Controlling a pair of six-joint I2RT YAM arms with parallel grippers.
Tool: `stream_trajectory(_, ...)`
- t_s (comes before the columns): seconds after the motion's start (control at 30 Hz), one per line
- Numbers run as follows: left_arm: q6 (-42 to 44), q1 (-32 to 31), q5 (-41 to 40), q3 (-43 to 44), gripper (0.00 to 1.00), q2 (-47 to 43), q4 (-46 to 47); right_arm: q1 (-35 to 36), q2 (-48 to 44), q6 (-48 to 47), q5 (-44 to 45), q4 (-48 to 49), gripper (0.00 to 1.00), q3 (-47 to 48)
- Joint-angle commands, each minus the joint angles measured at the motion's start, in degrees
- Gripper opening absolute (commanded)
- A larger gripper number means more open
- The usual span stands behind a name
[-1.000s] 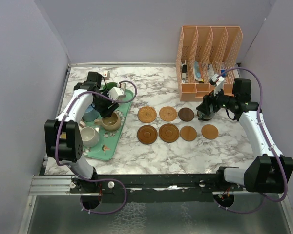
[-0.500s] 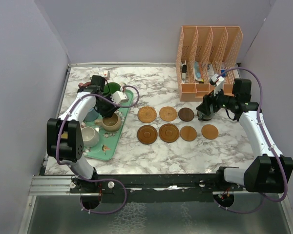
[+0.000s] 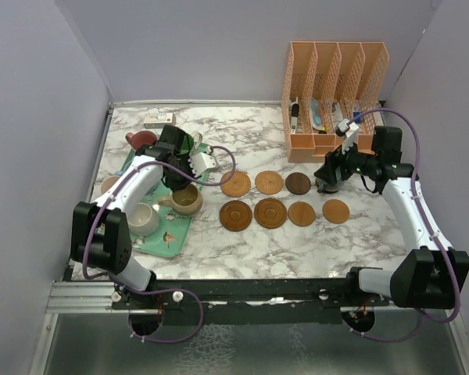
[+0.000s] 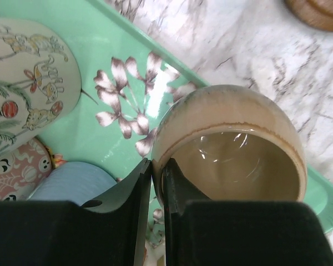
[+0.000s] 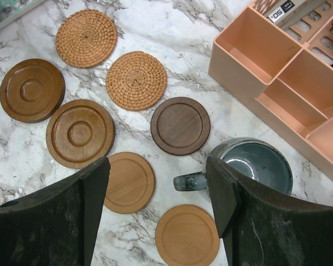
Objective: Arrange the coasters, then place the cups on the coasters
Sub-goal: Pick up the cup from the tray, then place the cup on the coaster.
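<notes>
Several round coasters (image 3: 270, 212) lie in two rows on the marble mid-table; woven and wooden coasters (image 5: 80, 133) also show in the right wrist view. My left gripper (image 4: 157, 183) is shut on the rim of the tan cup (image 4: 227, 127), one finger inside and one outside. That tan cup (image 3: 186, 201) sits over the right edge of the mint-green tray (image 3: 168, 238). My right gripper (image 5: 158, 172) hangs open above the dark grey-teal cup (image 5: 258, 163), which stands on bare marble beside the coasters with its handle pointing left.
On or near the tray are a cream cup (image 3: 143, 219), a blue cup (image 4: 72, 180), a patterned cup (image 4: 28, 72) and a red cup (image 3: 141, 139). A peach desk organiser (image 3: 332, 94) stands back right. A small white box (image 3: 158, 119) lies at the back.
My left gripper shifted a little at the tan cup and closed on its rim. The right arm has not moved.
</notes>
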Motion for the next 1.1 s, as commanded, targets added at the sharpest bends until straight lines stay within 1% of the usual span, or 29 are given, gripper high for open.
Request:
stream_trajectory(0.0,-4.68,-4.17,-1.49,0.9,0.0,-4.88,-0.76,-0.05,0.5,0.72,-1.39,0.5,0.71,0.22)
stream_trajectory(0.23,-9.54,-8.24,-4.55,5.98,0.0,-6.59,-1.07,-0.05,0.5,1.0,-0.77,0.22,0.71,3.0)
stream_trajectory(0.37,-12.74,-10.86,-3.37,9.17,0.0,-6.56,-0.32,-0.05,0.97,1.96,-1.57,-0.22,0.71,6.27)
stream_trajectory(0.47,-16.41,-13.68,-3.55,11.68,0.0,-5.64,2.62,-0.05,0.79,4.4,-2.7,1.24,0.71,8.03)
stream_trajectory(0.6,-21.93,-16.17,-5.65,16.99,0.0,-1.49,5.49,-0.05,0.55,8.42,-5.84,4.64,0.71,8.94)
stream_trajectory(0.73,-26.88,-17.23,-6.27,23.87,0.0,3.89,8.44,0.22,2.35,12.83,-10.08,6.56,0.7,11.19)
stream_trajectory(0.83,-31.32,-17.92,-7.6,26.84,0.0,6.64,12.24,1.51,4.02,15.25,-11.48,7.29,0.69,13.44)
stream_trajectory(0.9,-34.04,-18.15,-8.55,27.99,0.0,8.09,15.16,2.14,4.44,17.78,-12.49,9.52,0.69,13.83)
stream_trajectory(0.97,-36.41,-18.38,-8.28,29.32,0.0,10.3,17.15,3.18,4.7,20.17,-12.55,11.91,0.68,13.81)
stream_trajectory(1.07,-39.86,-18.97,-7.91,33.39,0.0,13.89,17.44,5.95,5.18,22.36,-10.26,15.12,0.68,13.22)
